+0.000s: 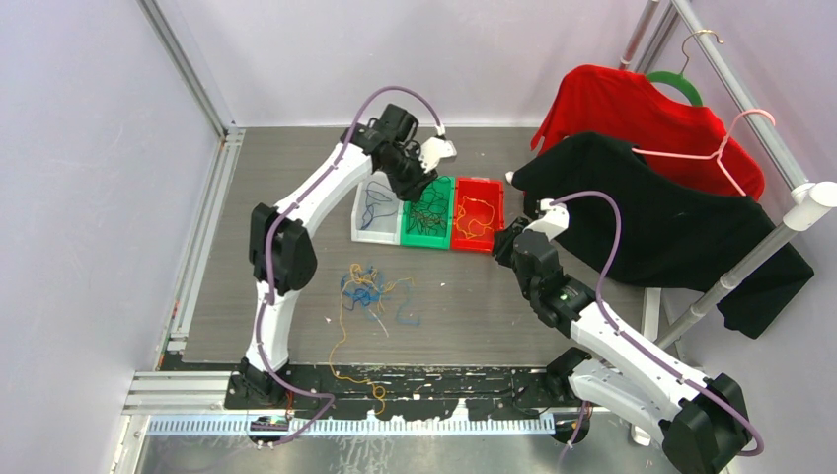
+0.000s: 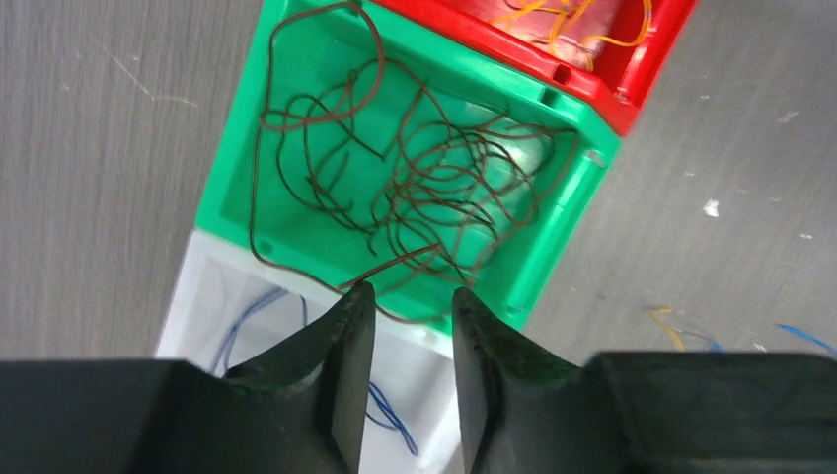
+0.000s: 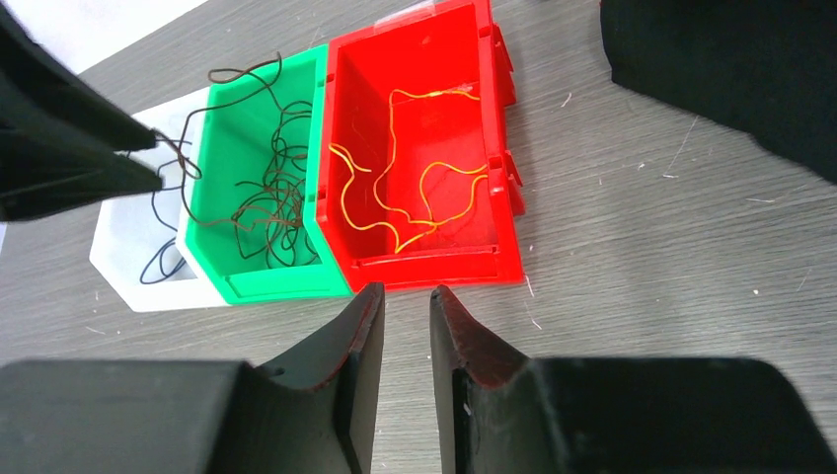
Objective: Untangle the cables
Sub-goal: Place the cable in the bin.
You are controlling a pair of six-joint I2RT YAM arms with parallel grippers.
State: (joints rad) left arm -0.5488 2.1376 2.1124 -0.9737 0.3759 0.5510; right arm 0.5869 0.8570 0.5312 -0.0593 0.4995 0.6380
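Tangle of blue and orange-yellow cables (image 1: 370,291) sits on the table (image 1: 474,316), between the arm bases and the bins, with one orange strand (image 1: 343,360) trailing off toward the near edge. The rest is already sorted by colour. Dark cables (image 2: 415,188) are piled loosely in the green bin (image 2: 229,188), one loop hanging over its rim. Orange-yellow cables (image 3: 392,138) lie in the red bin (image 3: 424,269), and a few blue cables (image 2: 247,321) are in the white bin (image 3: 158,296). All three bins touch side by side in a row.

Left gripper (image 2: 407,291) hovers over the green bin's edge, jaws apart with nothing between them. A dark strand ends right by one fingertip, and I honestly can't tell if it's touching. Right gripper (image 3: 407,289) hangs just in front of the red bin, jaws a narrow gap apart, holding nothing.

Off to the right, a black shirt (image 1: 671,227) and a red shirt (image 1: 632,109) hang on a rack (image 1: 811,202)
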